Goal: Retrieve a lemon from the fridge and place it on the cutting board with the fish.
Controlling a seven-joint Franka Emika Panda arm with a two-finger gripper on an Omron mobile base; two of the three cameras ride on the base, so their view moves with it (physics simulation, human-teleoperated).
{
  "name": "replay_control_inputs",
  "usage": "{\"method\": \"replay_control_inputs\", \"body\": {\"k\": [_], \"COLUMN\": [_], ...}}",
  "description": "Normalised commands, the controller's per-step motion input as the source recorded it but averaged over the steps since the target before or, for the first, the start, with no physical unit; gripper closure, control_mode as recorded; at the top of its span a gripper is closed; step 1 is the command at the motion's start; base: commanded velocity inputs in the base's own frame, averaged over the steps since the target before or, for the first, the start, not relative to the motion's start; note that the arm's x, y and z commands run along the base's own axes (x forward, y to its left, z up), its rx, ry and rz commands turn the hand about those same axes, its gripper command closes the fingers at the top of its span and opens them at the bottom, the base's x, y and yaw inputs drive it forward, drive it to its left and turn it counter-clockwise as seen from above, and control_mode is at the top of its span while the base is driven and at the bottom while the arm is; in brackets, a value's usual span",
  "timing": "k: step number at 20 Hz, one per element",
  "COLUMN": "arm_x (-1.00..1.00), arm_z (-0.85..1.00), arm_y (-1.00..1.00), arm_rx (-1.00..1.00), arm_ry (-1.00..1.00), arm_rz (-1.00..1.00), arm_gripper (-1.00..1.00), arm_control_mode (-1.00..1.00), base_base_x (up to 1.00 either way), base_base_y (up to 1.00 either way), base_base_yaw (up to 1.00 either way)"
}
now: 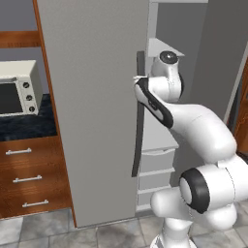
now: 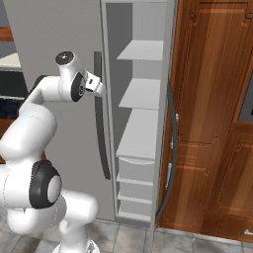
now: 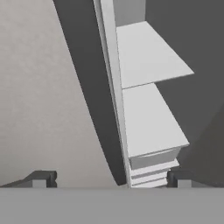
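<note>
The fridge is standing partly open in the middle of the right base view: its right-hand door is swung aside, baring white shelves and drawers, while the left-hand door is closed, its long dark handle running down the centre of the frame. The gripper is hovering just beside the upper part of that handle, its jaws standing wide apart and holding nothing. The shelves on show in the hand view are looking bare, and I cannot tell where the lemon is lying. So only the opening seems begun; finding the lemon, lifting it out and carrying it to the cutting board are all remaining.
</note>
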Motion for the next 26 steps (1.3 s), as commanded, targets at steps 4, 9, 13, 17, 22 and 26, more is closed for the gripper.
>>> {"method": "replay_control_inputs", "body": {"k": [4,9,13,17,22,26], "arm_x": [0.64,0.61,0.53,0.32,0.14,0.15], "arm_z": [0.0,0.0,0.0,0.0,0.0,-0.08], "arm_y": [-0.1,0.0,0.03,0.0,0.05,0.14], "arm_rx": [-0.04,-0.04,-0.08,-0.14,-0.04,0.0], "arm_ry": [0.0,0.0,0.0,0.0,-0.05,-0.18], "arm_rz": [0.11,0.11,0.03,0.0,0.0,0.0], "arm_gripper": [-1.0,-1.0,-1.0,-1.0,-1.0,-1.0], "arm_control_mode": [-1.0,-1.0,-1.0,-1.0,-1.0,-1.0], "base_base_x": [0.0,0.0,0.0,0.0,0.0,0.0], "base_base_y": [0.0,0.0,0.0,0.0,0.0,0.0], "base_base_yaw": [0.0,0.0,0.0,0.0,0.0,0.0]}}
